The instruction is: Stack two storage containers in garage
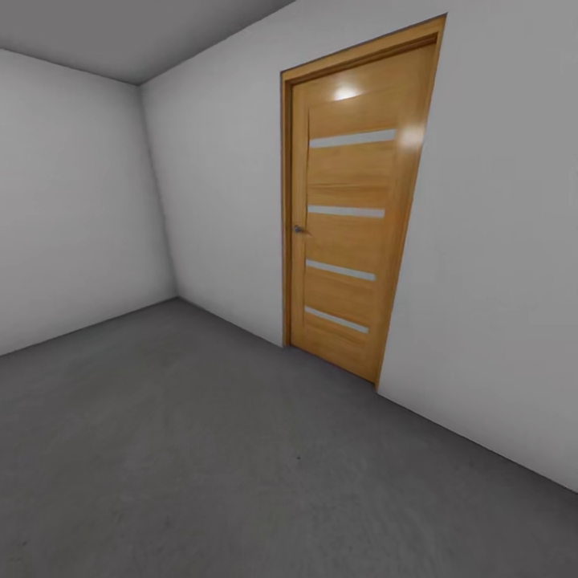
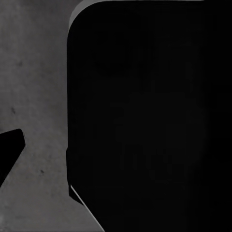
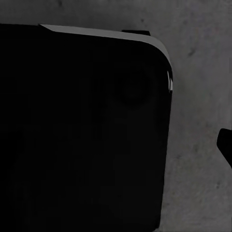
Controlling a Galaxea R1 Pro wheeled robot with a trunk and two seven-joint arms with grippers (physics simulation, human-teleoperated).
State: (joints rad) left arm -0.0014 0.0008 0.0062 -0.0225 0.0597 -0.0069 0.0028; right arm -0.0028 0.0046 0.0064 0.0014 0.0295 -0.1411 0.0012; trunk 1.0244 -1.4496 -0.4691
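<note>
I am in the garage, facing a corner of plain white walls [image 1: 217,201] over the dark grey floor [image 1: 201,466]. The two storage containers are out of view. In the left wrist view one dark fingertip [image 2: 9,150] of my left gripper pokes in at the frame's edge over the grey floor [image 2: 34,72]. In the right wrist view a small dark fingertip [image 3: 226,145] sits at the edge above the floor [image 3: 198,87]. Neither view shows both fingers, so I cannot tell how the jaws stand.
A wooden door [image 1: 353,217] with several pale glass strips and a small handle [image 1: 299,229] stands shut in the right-hand wall. A large black rounded body of the robot [image 2: 145,121] blocks most of the left wrist view, and the same black bulk [image 3: 82,135] blocks the right one.
</note>
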